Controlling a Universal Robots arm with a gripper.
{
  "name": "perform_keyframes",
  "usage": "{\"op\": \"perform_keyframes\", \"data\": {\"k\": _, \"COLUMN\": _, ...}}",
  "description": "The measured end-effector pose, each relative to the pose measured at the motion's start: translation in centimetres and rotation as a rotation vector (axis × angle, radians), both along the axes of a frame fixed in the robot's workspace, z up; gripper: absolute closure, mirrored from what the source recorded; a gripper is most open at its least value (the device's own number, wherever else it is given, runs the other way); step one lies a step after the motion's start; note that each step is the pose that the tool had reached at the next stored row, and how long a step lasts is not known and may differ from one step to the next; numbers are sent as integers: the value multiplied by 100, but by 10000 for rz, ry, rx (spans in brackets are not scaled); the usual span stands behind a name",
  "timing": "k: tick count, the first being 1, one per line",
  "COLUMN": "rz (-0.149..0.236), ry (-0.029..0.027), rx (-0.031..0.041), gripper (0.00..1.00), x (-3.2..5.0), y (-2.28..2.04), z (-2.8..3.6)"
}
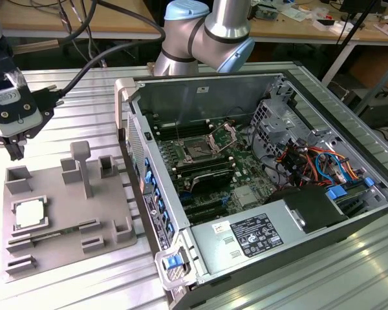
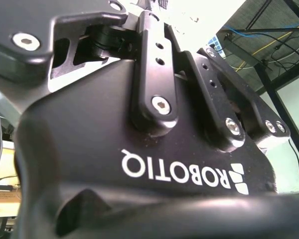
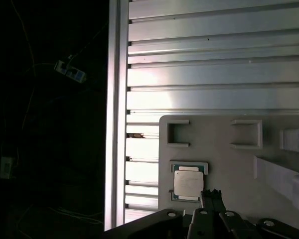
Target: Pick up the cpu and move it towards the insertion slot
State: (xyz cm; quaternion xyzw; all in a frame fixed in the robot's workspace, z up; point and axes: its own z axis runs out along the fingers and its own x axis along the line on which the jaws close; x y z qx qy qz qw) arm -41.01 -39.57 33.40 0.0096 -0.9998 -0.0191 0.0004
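Note:
The cpu [image 1: 29, 213] is a flat silvery square lying in a recess of the grey tray [image 1: 58, 255], at the exterior view's left. My gripper [image 1: 14, 152] hangs above the table just beyond the tray's far corner, apart from the cpu, with nothing in it. In the first wrist view the cpu [image 3: 188, 181] sits on the tray [image 3: 224, 149] close to my gripper's tip [image 3: 212, 195]. The gripper's black body [image 2: 139, 164] is seen close up in the second wrist view. The insertion slot [image 1: 197, 150], dark-centred with a shiny metal frame, lies on the green board inside the open computer case.
The open computer case [image 1: 207, 90] stands right of the tray, with a power supply [image 1: 246, 236] and coloured cables [image 1: 310, 161] inside. Raised blocks [image 1: 83, 169] stick up from the tray. The slatted aluminium table [image 3: 214, 64] ends at an edge [image 3: 114, 124].

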Motion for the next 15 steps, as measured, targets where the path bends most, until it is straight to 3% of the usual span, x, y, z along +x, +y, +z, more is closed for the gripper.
{"op": "perform_keyframes", "data": {"k": 15, "rz": 0, "ry": 1, "rx": -1, "gripper": 89, "x": 0, "y": 0, "z": -31}}
